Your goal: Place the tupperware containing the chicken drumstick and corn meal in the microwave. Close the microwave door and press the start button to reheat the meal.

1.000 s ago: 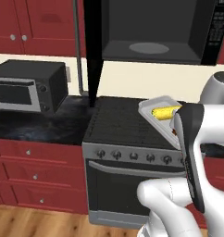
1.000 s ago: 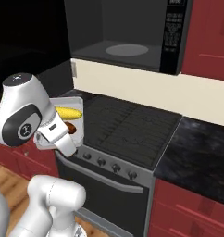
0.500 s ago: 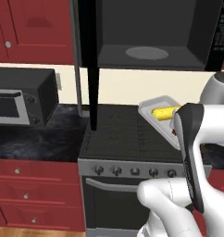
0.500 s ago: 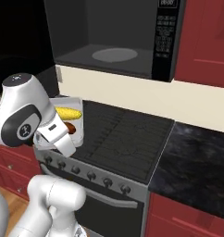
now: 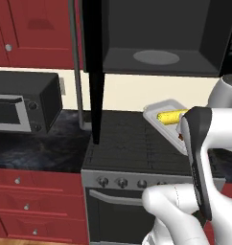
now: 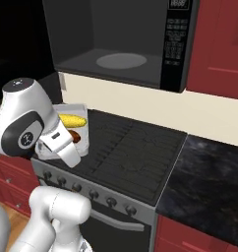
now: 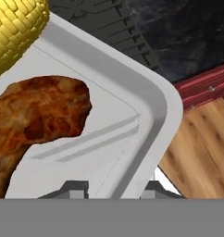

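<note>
While the microwave [image 5: 156,38] sits wide open above the stove [image 6: 135,157], the arm has the tupperware [image 5: 158,115] lifted up over the stovetop, well below the cavity and off to one side of it. The hand [image 7: 111,187] is clamped on the tray's rim, one fingertip on each side of the raised edge near a rounded corner, so it's gripping the tupperware for sure. From the hand's camera you can see the chicken drumstick [image 7: 35,115] lying in the tray, dark reddish brown, with the corn [image 7: 14,28] just beside it, bright yellow and bumpy. From the left base camera the cob pokes out from behind the white arm, and the tray looks a bit tilted. From the right base camera the tray sits tucked right against the robot's wrist, with the corn on top and a sliver of the drumstick under it. The microwave door [image 5: 91,67] is swung out and seen edge-on, with its grey bar handle [image 5: 75,62] running down beside it. There's a round turntable plate [image 6: 122,61] inside the cavity. A small toaster oven [image 5: 24,107] sits on the dark counter [image 5: 36,143] off to the left of the stove.
</note>
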You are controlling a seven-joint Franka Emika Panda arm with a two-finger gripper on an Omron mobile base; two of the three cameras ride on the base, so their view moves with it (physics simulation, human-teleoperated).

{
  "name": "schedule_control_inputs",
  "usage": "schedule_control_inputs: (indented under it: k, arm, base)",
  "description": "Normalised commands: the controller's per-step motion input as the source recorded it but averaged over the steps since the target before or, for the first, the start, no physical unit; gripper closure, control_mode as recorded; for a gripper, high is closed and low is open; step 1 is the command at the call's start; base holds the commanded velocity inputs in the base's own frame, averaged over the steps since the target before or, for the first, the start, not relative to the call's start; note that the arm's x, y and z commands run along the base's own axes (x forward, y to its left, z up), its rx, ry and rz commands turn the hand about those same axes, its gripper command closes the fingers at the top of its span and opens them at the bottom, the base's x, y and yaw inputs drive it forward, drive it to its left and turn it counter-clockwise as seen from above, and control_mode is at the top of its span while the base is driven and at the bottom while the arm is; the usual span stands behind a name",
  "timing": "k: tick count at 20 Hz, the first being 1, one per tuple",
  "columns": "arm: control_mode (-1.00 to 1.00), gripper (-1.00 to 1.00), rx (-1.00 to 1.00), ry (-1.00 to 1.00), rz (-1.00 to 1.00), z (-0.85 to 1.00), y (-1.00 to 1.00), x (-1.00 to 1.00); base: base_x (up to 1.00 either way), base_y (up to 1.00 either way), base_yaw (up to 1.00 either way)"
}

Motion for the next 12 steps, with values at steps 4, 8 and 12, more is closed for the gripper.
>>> schedule_control_inputs:
  k: [4, 8, 12]
  arm:
    - [1.0, 1.0, 0.0, 0.0, 0.0, 0.0, 0.0, 0.0]
    - [1.0, 1.0, 0.0, 0.0, 0.0, 0.0, 0.0, 0.0]
    - [1.0, 1.0, 0.0, 0.0, 0.0, 0.0, 0.0, 0.0]
  base:
    - [0.34, -0.02, 0.16]
    - [0.24, -0.11, 0.15]
    - [0.23, -0.16, 0.13]
